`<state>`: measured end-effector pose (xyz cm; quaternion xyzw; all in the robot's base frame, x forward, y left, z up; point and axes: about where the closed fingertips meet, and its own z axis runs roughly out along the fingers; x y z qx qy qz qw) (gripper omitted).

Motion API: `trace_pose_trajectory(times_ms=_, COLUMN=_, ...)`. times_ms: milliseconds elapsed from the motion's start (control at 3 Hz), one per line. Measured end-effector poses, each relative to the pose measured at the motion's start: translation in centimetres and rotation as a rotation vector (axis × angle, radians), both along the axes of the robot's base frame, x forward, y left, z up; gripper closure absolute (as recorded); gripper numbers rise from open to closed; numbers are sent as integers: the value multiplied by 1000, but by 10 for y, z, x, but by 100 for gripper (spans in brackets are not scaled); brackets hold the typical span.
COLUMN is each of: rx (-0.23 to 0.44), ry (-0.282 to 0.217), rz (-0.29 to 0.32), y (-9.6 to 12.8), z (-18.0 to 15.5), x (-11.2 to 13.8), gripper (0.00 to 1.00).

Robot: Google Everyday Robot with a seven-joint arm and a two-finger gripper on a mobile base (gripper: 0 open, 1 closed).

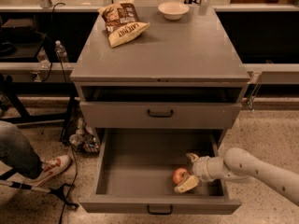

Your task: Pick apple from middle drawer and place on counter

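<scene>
The small red and yellowish apple (180,175) lies on the floor of the pulled-out middle drawer (135,171), near its front right. My gripper (189,171) reaches into the drawer from the right, at the apple's right side. Its fingers are spread open: the lower fingertip (186,185) touches or nearly touches the apple, and the upper one (191,157) stands behind and apart. The apple sits partly between them, not clamped. The counter (177,55) is the flat grey cabinet top above.
A chip bag (122,22) and a white bowl (173,10) lie at the back of the counter. The flat drawer front with a black handle (160,113) above is closed. A person's leg and shoe (46,167) and cables lie on the floor at left.
</scene>
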<state>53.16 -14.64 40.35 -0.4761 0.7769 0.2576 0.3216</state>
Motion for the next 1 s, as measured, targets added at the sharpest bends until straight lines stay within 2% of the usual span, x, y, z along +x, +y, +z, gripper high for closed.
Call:
trace_pose_trajectory(times_ms=333, rx=21, ry=19, rz=2, y=6, z=-9, x=-2, gripper=0)
trace_pose_trajectory(times_ms=667, rx=37, ry=33, rz=6, y=10, z=-17, x=-4, gripper=16)
trace_pose_trajectory(times_ms=1000, rx=61, ry=44, rz=2, y=11, z=-22, x=-6, gripper=40)
